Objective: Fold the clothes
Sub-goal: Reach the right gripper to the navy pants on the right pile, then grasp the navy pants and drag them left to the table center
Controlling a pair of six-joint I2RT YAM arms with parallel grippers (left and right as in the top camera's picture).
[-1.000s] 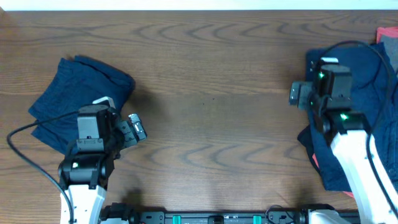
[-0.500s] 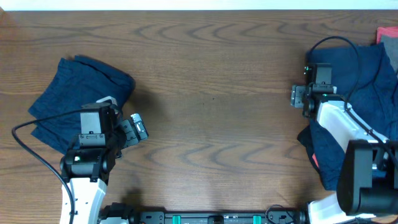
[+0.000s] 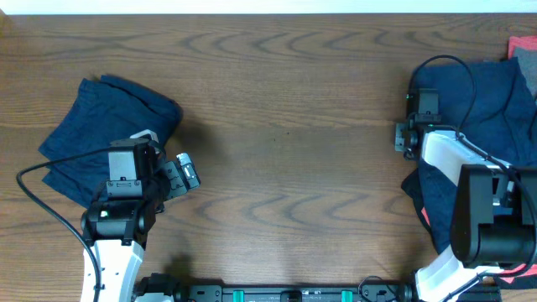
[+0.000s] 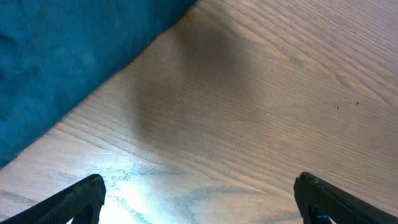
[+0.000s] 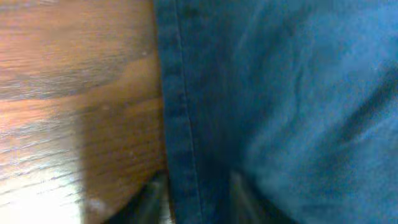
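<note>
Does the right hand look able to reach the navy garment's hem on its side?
Likely yes: the right hand is right at the navy garment, its hem running between the fingers, bare table beside it and nothing in the way.

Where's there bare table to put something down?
The wide middle of the table, between the garment on the left and the pile on the right, is bare wood. Crowded: the right edge, where the right arm reaches over the pile, and around the left arm beside the garment.

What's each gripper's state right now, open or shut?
Left gripper: open, empty, over the table.
Right gripper: partly open, cannot tell whether closing; blurred view, at the navy garment hem.
</note>
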